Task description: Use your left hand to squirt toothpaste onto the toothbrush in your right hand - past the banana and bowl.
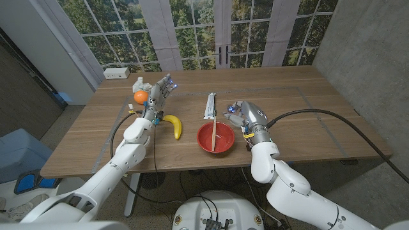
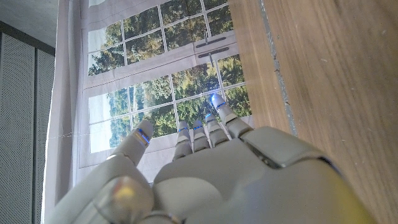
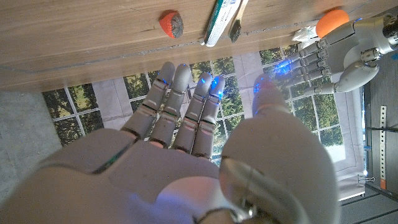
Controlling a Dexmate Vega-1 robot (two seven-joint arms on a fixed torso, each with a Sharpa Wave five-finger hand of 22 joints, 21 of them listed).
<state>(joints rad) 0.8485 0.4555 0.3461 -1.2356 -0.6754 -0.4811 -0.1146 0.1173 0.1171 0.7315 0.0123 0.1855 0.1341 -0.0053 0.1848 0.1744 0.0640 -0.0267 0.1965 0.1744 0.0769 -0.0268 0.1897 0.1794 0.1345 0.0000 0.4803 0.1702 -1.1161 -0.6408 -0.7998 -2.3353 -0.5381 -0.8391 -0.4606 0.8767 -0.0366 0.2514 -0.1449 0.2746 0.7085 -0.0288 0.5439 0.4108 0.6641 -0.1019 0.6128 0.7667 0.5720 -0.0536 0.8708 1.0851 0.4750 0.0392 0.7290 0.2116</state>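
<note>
- A wooden table (image 1: pixel 307 108) runs across the head view, with windows behind it and both robot arms coming in from the bottom corners.
- A red bowl (image 1: pixel 215 137) sits near the front middle of the table. The wooden toothbrush leans across it.
- The left hand (image 1: pixel 158 94) is raised over the table's left part, at about ten o'clock from the bowl. Its fingers are spread and straight, and it holds nothing; the left wrist view shows the same open fingers against the window.
- The right hand (image 1: pixel 248 116) stands just at two o'clock from the bowl, fingers extended and slightly apart, also holding nothing. The right wrist view confirms the open fingers (image 3: pixel 186 99).
- A yellow banana (image 1: pixel 174 124) lies between the left hand and the bowl, at nine o'clock from the bowl.
- The toothpaste tube (image 1: pixel 209 106) lies beyond the bowl at twelve o'clock, with the toothbrush's head by its near end. Their long axes both point away from the robot.
- An orange ball (image 1: pixel 140 96) rests at nine o'clock from the left hand, just beside it.
- Judgement: the pair lies at about ten o'clock from the right hand and three o'clock from the left hand. The right hand looks nearer, so the toothbrush suits it; the left hand has a clear way to the tube.
</note>
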